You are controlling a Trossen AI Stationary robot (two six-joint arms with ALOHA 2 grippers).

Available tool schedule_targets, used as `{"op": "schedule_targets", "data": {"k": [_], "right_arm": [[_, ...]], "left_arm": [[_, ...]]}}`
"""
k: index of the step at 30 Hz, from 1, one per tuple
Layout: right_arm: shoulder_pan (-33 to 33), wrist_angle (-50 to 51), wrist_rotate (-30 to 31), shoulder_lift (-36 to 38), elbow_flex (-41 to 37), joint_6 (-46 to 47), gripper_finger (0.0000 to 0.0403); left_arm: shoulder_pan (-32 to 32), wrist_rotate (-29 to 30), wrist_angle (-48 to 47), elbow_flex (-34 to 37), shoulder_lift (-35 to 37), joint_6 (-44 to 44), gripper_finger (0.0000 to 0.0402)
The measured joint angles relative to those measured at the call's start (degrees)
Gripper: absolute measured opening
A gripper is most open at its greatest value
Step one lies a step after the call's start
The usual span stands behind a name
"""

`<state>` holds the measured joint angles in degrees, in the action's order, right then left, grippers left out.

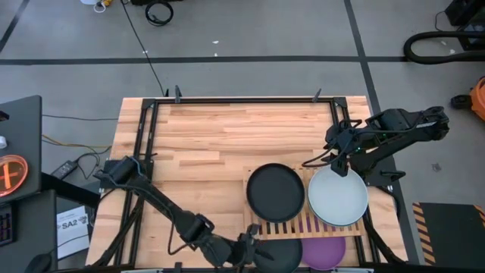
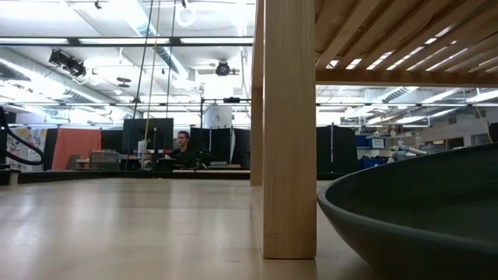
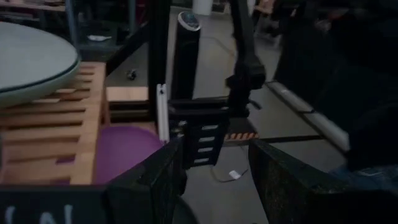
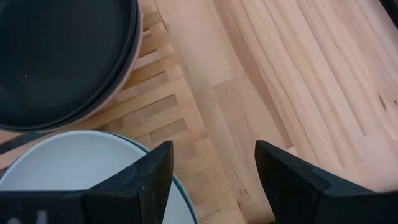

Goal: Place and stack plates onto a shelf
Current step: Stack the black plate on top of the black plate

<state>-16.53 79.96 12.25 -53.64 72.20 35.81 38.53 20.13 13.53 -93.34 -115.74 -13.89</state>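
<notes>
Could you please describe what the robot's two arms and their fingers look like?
Both arms are dark, jointed and slim, with black cables running alongside. The left gripper and right gripper each end in two flat, matte black fingers with a slightly grainy surface. No markings are legible.

Shelf (image 1: 292, 225): light wood slatted rack, flat, at table's near right corner, raised on wood legs w/ space underneath. On top, two plates side by side, edges about touching: black plate (image 1: 275, 191) on left half, round, matte, flat; a pink rim shows under its edge in right wrist view, so it's stacked on another. Pale blue-grey plate (image 1: 338, 197) on right half, flat, overhanging the right edge a bit. Under the shelf at near edge: purple plate (image 1: 323, 252) on the right, dark plate (image 1: 282, 255) beside it on left, both partly hidden by slats.
</notes>
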Motion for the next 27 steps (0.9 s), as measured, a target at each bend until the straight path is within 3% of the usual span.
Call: {"op": "schedule_targets", "data": {"k": [17,22,27], "right_arm": [[0.02,-0.87,0.13,-0.88,0.0,0.02,0.0232],[0.02,-0.96,0.11,-0.88,0.0,0.19,0.0232],[0.01,-1.05,-0.42,-0.86,0.0,0.15,0.0232]], "left_arm": [[8.78,17.23,3.23,-1.01,-1.95,2.77,0.0192],[8.82,17.2,0.32,-8.17,-5.9,6.45,0.0192],[8.78,17.33,-13.16,-20.16,-11.3,6.27,0.0192]]}}
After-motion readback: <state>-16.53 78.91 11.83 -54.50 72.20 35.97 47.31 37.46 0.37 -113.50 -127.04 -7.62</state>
